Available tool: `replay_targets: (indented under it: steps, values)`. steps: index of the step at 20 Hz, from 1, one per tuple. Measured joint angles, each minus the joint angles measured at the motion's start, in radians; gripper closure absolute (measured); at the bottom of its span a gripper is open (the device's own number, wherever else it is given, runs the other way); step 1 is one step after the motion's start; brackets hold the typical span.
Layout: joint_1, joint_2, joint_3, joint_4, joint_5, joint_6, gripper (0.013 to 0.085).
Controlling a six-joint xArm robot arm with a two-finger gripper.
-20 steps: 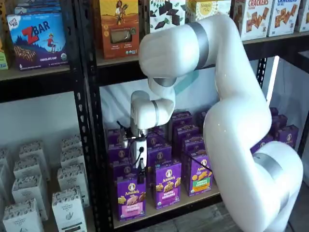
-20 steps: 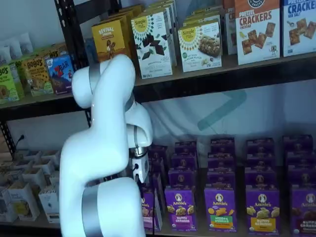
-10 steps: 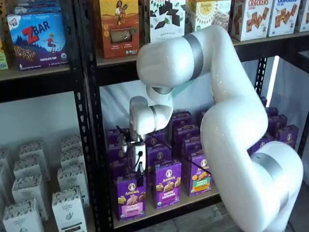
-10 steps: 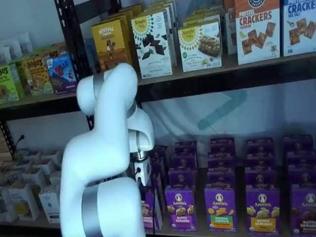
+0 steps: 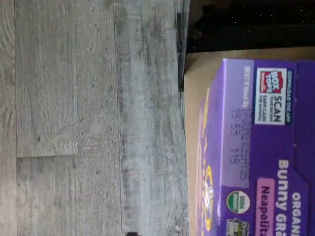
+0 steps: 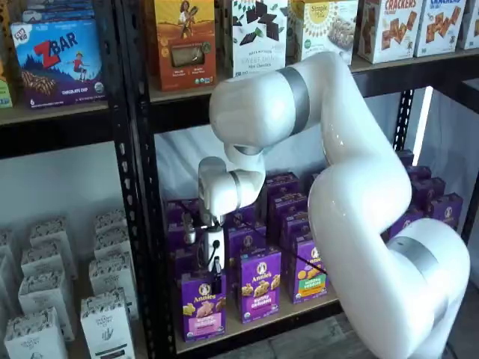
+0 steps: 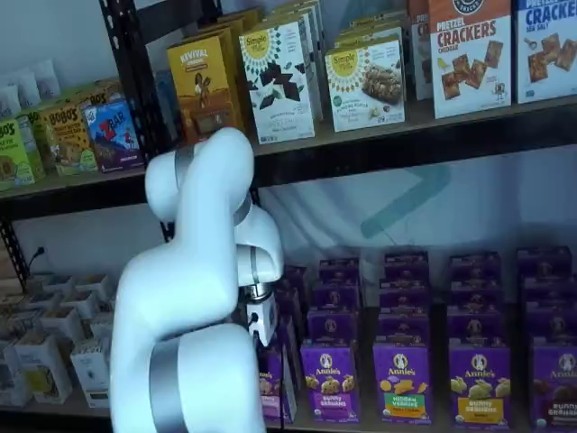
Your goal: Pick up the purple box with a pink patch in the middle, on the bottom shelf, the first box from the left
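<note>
The purple box (image 6: 203,307) with a pink panel stands upright at the left front of the bottom shelf (image 6: 258,327). My gripper (image 6: 215,283) hangs straight over it, its white body above and one black finger seen side-on reaching the carton's top edge. Its jaws stand wide, and the box rests on the board. In a shelf view the arm covers most of the box (image 7: 273,386), with the gripper (image 7: 267,341) just above it. The wrist view looks down on the box top (image 5: 266,147) and the tan shelf board (image 5: 194,78).
More purple cartons stand to the right (image 6: 260,284), one with a green panel (image 6: 310,278), and others in rows behind. A black perforated upright (image 6: 146,224) rises close on the left, with white cartons (image 6: 105,321) beyond it. Grey plank floor (image 5: 88,123) lies before the shelf.
The arm has sunk and the gripper has come down a little, from above the front-left carton to its top edge. The box has not moved.
</note>
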Motion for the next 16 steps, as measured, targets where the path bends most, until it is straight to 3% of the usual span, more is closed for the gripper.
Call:
replay_targets:
  steps: [16]
  values:
    - [-0.001,0.044,-0.028,-0.013,-0.001,0.009,0.0130]
